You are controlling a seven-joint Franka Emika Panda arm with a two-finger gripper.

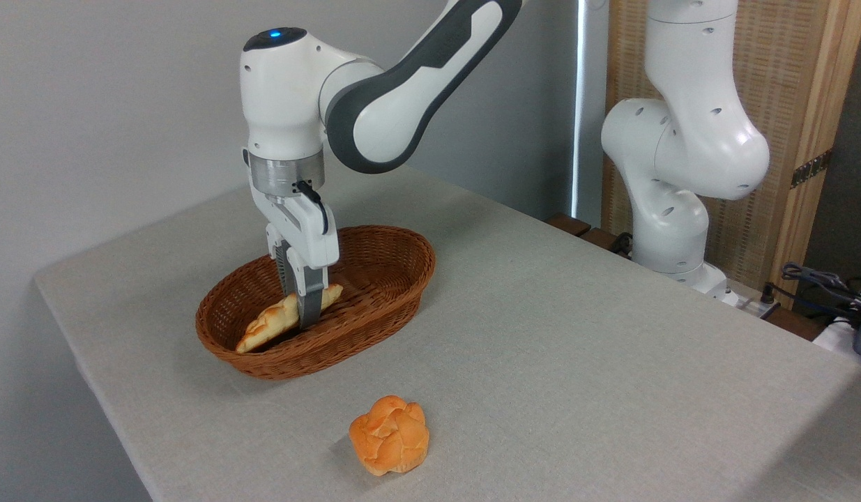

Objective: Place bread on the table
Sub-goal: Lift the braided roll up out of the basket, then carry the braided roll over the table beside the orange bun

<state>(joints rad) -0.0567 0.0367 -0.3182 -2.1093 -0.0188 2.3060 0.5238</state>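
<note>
Gripper [306, 317] down inside wicker basket [395, 279], fingers [309, 303] straddling braided loaf [277, 321] at roughly two-thirds along its length, toward the upper right tip; front finger hides the contact, far finger barely visible behind. Narrow gap, looks closed or nearly closed on the loaf, but real squeeze not confirmable from this angle. Loaf lying inside basket, slanted, lower left tip against the basket wall nearest the table's left edge, upper right tip up toward basket middle; not on table [576, 335] yet. Elongated pointed-oval shape, pale yellow with golden-brown patches, ridged braid on top. Probably light, likely a soft or foam-like prop, so mild give under the pads; matte crust, not slippery. Off-centre hold likely to let the long free end droop or swing on lift; nearer mid-length across the narrow width would be safer. Basket light too, may drag along if loaf snags the rim. Round orange knotted bun [390, 434] on cloth near the table's front edge, well apart from basket. Open cloth right of basket for placement.
</note>
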